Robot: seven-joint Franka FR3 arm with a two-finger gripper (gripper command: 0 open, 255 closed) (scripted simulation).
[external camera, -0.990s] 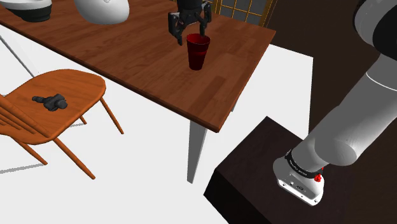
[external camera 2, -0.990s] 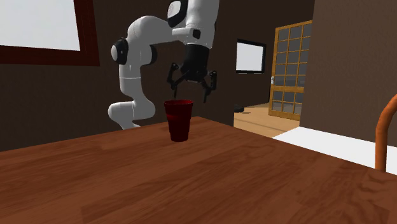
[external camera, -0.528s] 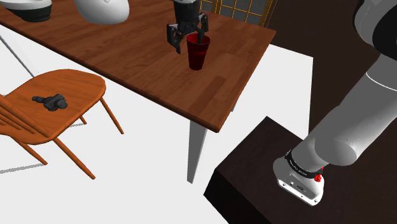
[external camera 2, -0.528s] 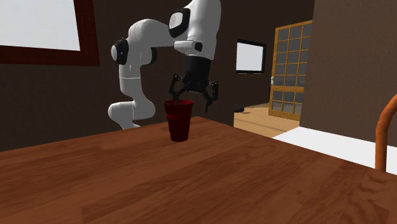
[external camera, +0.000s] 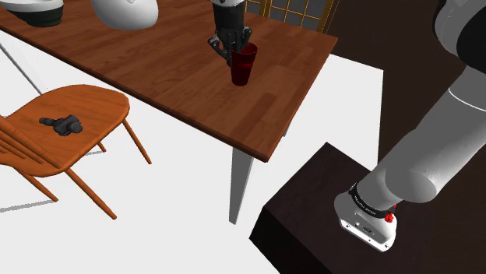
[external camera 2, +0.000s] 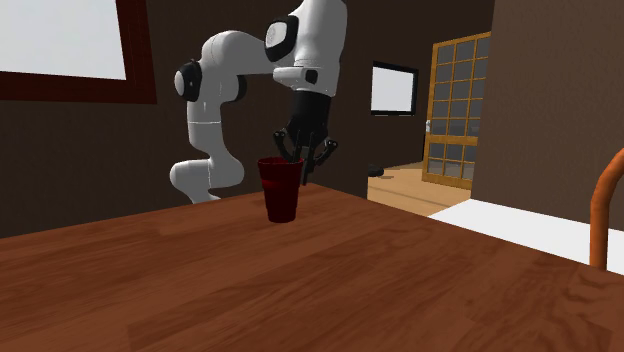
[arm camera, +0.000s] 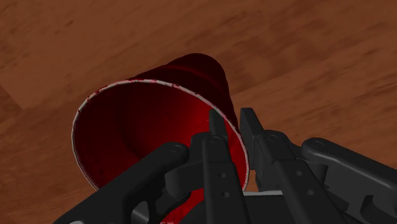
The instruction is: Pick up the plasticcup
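A dark red plastic cup [external camera: 243, 64] stands upright on the brown wooden table [external camera: 171, 74], near the corner closest to the stand. My black gripper [external camera: 231, 48] comes down onto the cup's rim on the shoulder view's left side. In the wrist view one finger [arm camera: 216, 143] sits inside the cup [arm camera: 146, 121] and the other finger [arm camera: 254, 137] outside it, and the gripper [arm camera: 234, 124] is shut on the cup's wall. In the second exterior view the gripper [external camera 2: 300, 165] meets the right edge of the cup [external camera 2: 281, 190], whose base rests on the table [external camera 2: 300, 280].
A large white rounded object [external camera: 125, 12] and a dark-rimmed bowl [external camera: 35, 12] sit at the table's far end. Beside the table stands a wooden chair [external camera: 78, 109] with a small dark object [external camera: 62, 124] on its seat. The dark stand [external camera: 311, 218] lies at the lower right.
The gripper came down from above the cup to its rim, and its spread fingers drew together onto the cup's wall. The cup has stayed in place.
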